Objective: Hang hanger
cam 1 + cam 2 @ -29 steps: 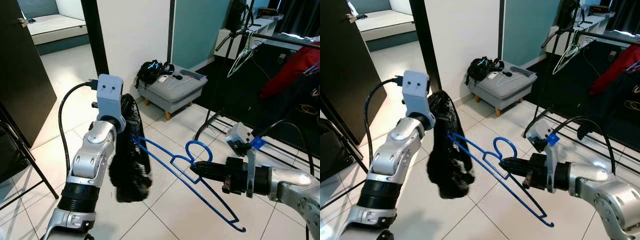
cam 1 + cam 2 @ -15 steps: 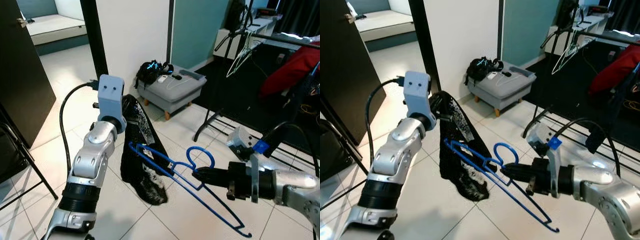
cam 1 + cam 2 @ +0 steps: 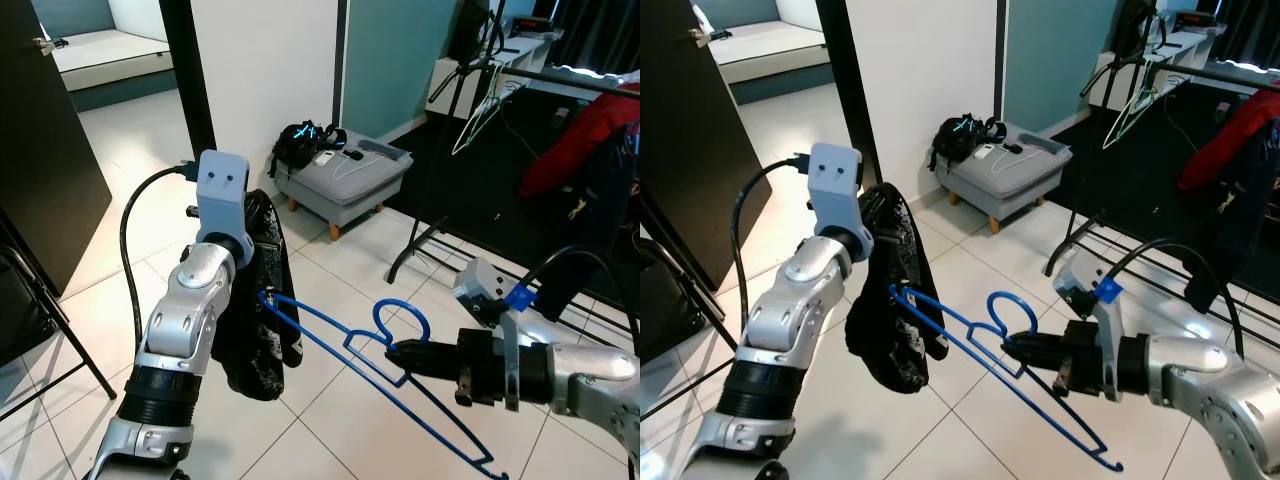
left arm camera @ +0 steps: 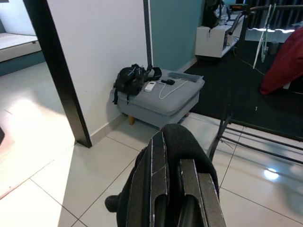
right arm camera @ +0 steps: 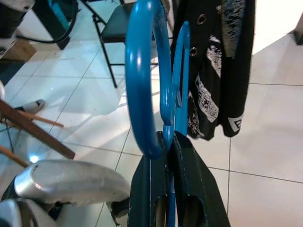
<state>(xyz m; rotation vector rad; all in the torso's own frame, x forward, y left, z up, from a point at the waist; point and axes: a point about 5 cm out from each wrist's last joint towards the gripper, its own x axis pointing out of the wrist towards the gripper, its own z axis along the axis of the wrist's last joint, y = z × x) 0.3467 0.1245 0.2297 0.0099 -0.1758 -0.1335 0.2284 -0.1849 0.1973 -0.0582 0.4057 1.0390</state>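
Note:
A blue hanger (image 3: 372, 362) is held level above the tiled floor, with my right gripper (image 3: 395, 351) shut on its neck just below the hook (image 5: 142, 80). Its far arm reaches in front of a black printed garment (image 3: 258, 315). My left gripper (image 4: 173, 187) is shut on the top of that garment, which droops beside my left arm (image 3: 190, 320). In the right wrist view the garment (image 5: 213, 80) hangs behind the hook. A dark clothes rail (image 3: 560, 75) with a white hanger (image 3: 478, 110) and a red garment (image 3: 580, 135) stands at the far right.
A grey footstool (image 3: 345, 178) with a black bag (image 3: 300, 140) and a remote sits against the white wall. The rail's black base tubes (image 3: 420, 245) run over the floor to the right. A folding chair frame (image 3: 40, 300) stands at the left, by a dark door (image 3: 45, 150).
The garment has swung back in against my left arm and hangs straighter. The hanger's far arm has sunk a little. Both grippers keep their hold.

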